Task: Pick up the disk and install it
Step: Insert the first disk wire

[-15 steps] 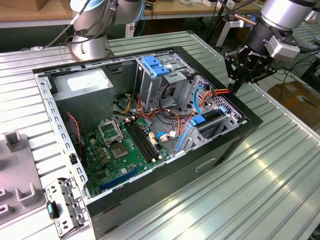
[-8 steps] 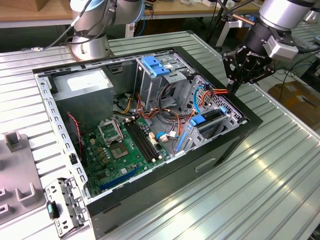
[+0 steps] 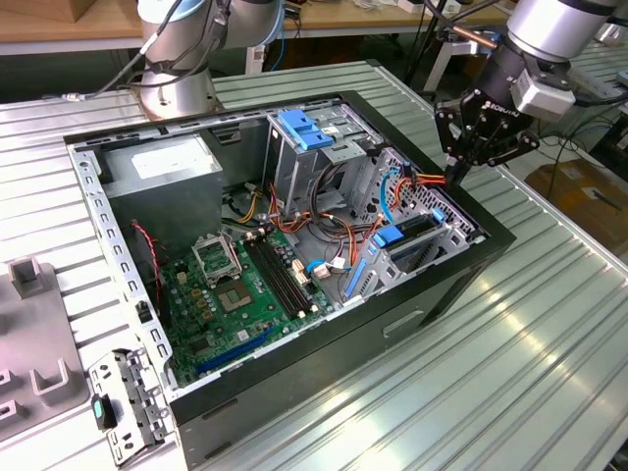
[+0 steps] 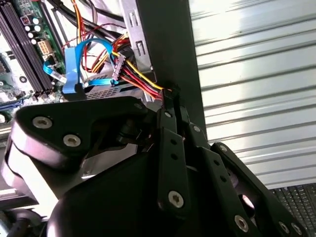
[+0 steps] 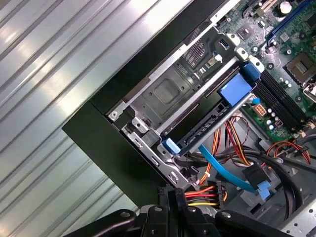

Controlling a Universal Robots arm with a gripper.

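Observation:
The disk (image 3: 392, 236) sits in a slot of the low metal drive cage at the open computer case's corner on the exterior view's right, with its blue carrier edge showing. The first wrist view shows the disk (image 5: 236, 92) as a long blue-edged frame in that cage. A blue part of it (image 4: 74, 79) appears in the second wrist view. My gripper (image 3: 454, 179) is just above the case's wall beside the cage, nearly shut, fingertips pinching cables between them. The gripper (image 5: 173, 190) tips hold a red, yellow and orange cable bundle (image 5: 205, 193); the gripper (image 4: 170, 94) touches no part of the disk.
A tall metal cage with a blue latch (image 3: 305, 129) stands mid-case. The green motherboard (image 3: 245, 285) and power supply (image 3: 162, 162) lie further in. The arm's base (image 3: 177, 69) is behind the case. Grey fixtures (image 3: 34, 324) and a metal bracket (image 3: 123, 402) lie on the ribbed table.

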